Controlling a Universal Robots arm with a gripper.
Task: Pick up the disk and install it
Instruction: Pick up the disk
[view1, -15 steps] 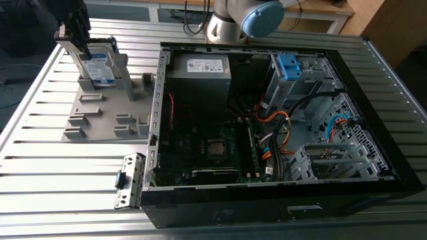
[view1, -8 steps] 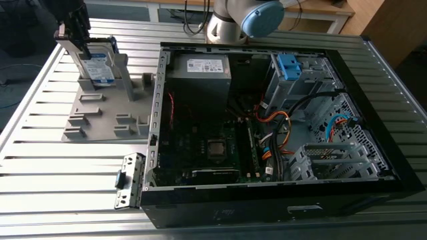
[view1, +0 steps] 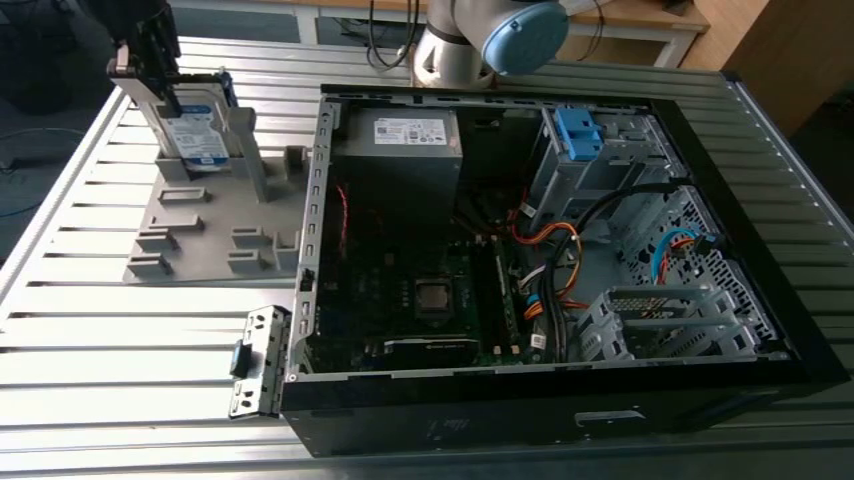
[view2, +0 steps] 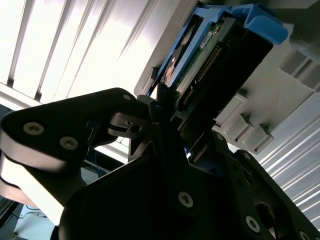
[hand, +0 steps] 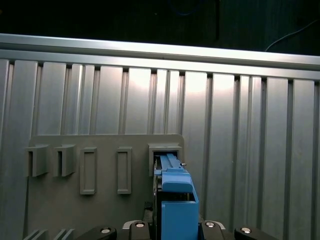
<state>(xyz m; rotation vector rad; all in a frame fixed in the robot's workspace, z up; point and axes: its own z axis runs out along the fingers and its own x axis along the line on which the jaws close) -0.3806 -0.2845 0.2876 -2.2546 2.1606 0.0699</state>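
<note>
Claw (view2: 161, 102): clamped on disk (view2: 200, 62), blue rail between its jaws. Disk location: upright in slot of grey stand (view1: 200, 235) on bench (view1: 80, 330), beside open computer case (view1: 534, 97). Status: grip apparently made; disk not lifted, not installed.

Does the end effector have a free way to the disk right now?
Likely yes: the end effector is right at the disk, which stands upright in the grey holder, with nothing between them.
</note>
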